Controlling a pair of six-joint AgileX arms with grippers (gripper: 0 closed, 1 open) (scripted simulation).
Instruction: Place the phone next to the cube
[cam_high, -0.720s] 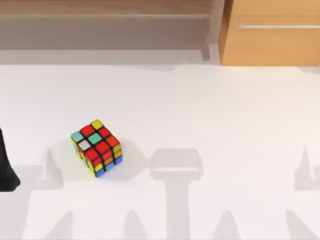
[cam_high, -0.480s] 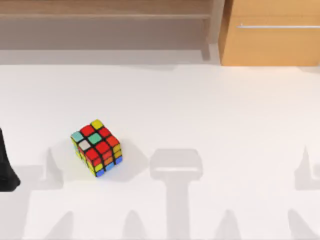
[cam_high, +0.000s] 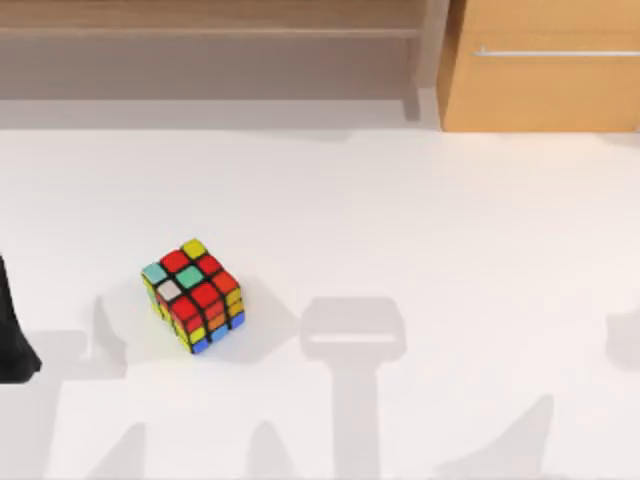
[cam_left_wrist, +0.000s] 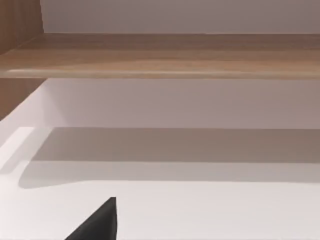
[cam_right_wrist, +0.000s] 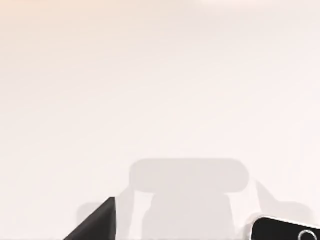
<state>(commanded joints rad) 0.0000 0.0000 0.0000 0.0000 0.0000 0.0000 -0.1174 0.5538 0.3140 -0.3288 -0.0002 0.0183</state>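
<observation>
The cube (cam_high: 192, 295), black-framed with red, yellow, teal and white stickers, rests on the white table (cam_high: 420, 220), left of centre in the top view. At that view's left edge a dark piece of my left arm (cam_high: 10, 335) stays parked, well to the left of the cube. In the left wrist view a black part of the left gripper (cam_left_wrist: 97, 225) hangs over bare table. The right wrist view holds a black part of my right gripper (cam_right_wrist: 95, 225) and, a little off to its side, the phone (cam_right_wrist: 286, 231), showing just its dark end with a small ring.
A low wooden shelf (cam_high: 210, 40) runs along the back of the table, and a wooden cabinet (cam_high: 545, 70) with a metal handle stands at the back right. Grey shadows of the arms lie across the near part of the table.
The shadows at the table's near right have shifted and changed shape, so the right arm has moved. The cube and the left arm are where they were.
</observation>
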